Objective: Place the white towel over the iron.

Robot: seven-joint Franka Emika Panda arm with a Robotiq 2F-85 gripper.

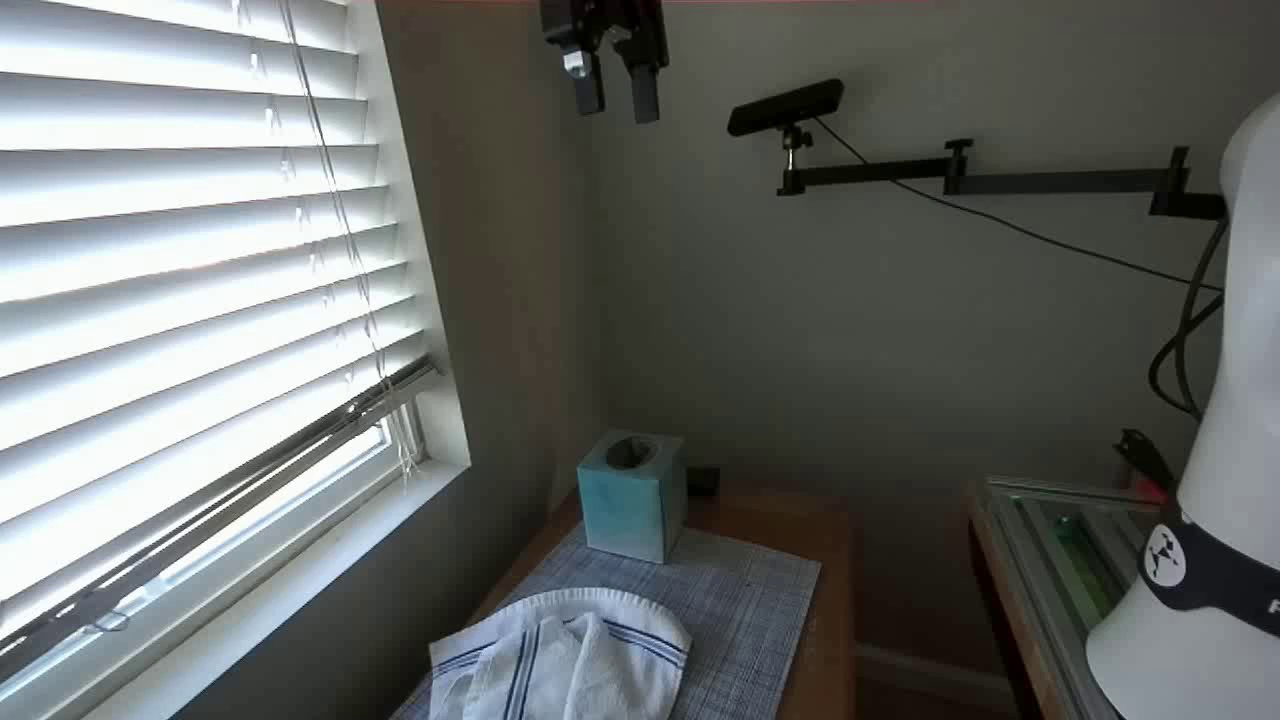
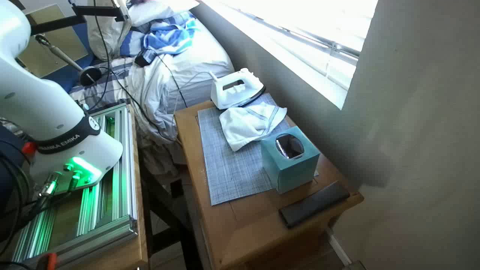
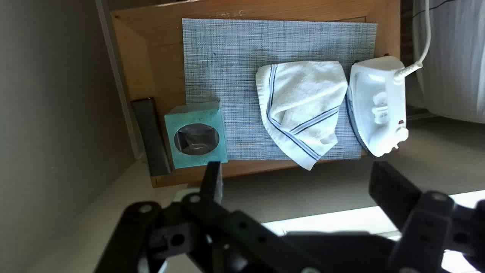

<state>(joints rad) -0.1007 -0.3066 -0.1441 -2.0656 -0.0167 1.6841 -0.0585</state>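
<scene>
The white towel with blue stripes lies loosely crumpled on a grey woven placemat; it shows in both exterior views (image 1: 560, 650) (image 2: 249, 123) and the wrist view (image 3: 303, 91). The white iron (image 2: 236, 90) stands at the table's end beside the towel and also shows in the wrist view (image 3: 379, 102). The towel's edge is close to the iron's base; I cannot tell whether they touch. My gripper (image 1: 618, 108) is high above the table, fingers pointing down, spread apart with nothing between them. It also shows in the wrist view (image 3: 296, 178).
A teal tissue box (image 2: 290, 161) stands on the placemat (image 2: 232, 180) near the towel. A dark flat object (image 2: 315, 204) lies at the table edge. The wooden table (image 2: 240, 232) stands against the window wall. The iron's cord (image 3: 426, 34) runs toward the bed (image 2: 202, 56).
</scene>
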